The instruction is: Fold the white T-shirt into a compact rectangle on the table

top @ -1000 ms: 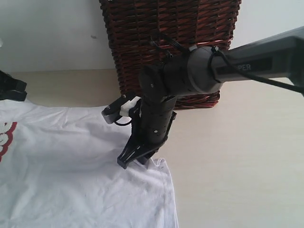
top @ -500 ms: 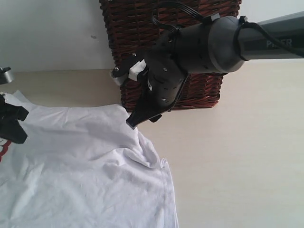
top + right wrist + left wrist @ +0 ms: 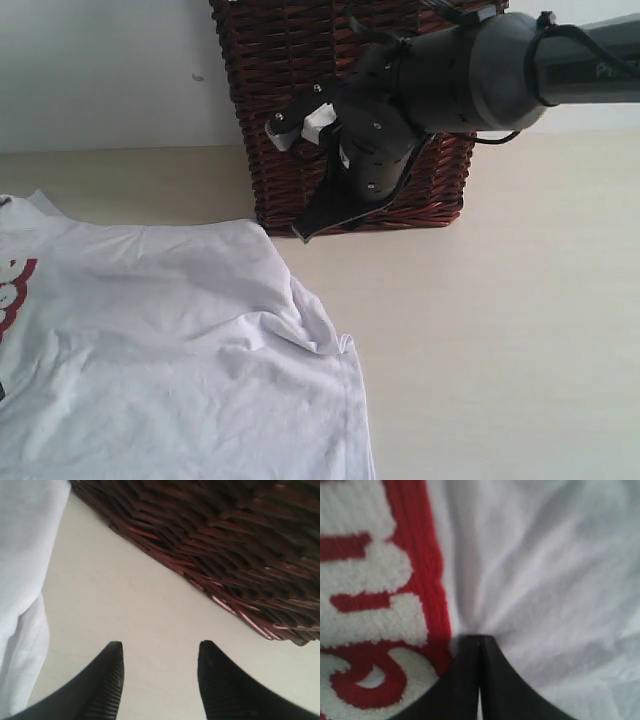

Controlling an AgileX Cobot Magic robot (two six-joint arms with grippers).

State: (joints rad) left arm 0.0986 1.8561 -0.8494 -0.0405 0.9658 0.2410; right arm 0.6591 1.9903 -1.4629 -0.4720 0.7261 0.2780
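Two changes since half a second ago. Your right gripper [image 3: 303,234] has climbed further off the cloth toward 12 o'clock and now hangs in front of the wicker basket [image 3: 290,90]. The dark left tool at the 9 o'clock edge has gone from the exterior view. The white T-shirt [image 3: 170,340] lies as it did, its hem corner unmoved.

Your right arm [image 3: 470,70] comes in from 2 o'clock, wrist bent down, fingers pointing toward 7 o'clock. The jaws are spread with nothing between them, and the wrist view shows only bare table [image 3: 135,605] in the gap.

Your left gripper [image 3: 479,642] has its fingers pressed together with nothing between them, at the shirt just beside the red lettering [image 3: 420,570], with folds fanning out from the tips.

The shirt rests on the table [image 3: 500,330], filling the exterior view from 6 to 9 o'clock, its near corner close to the basket's foot. The basket stands at 12 o'clock, and you cannot see inside it.
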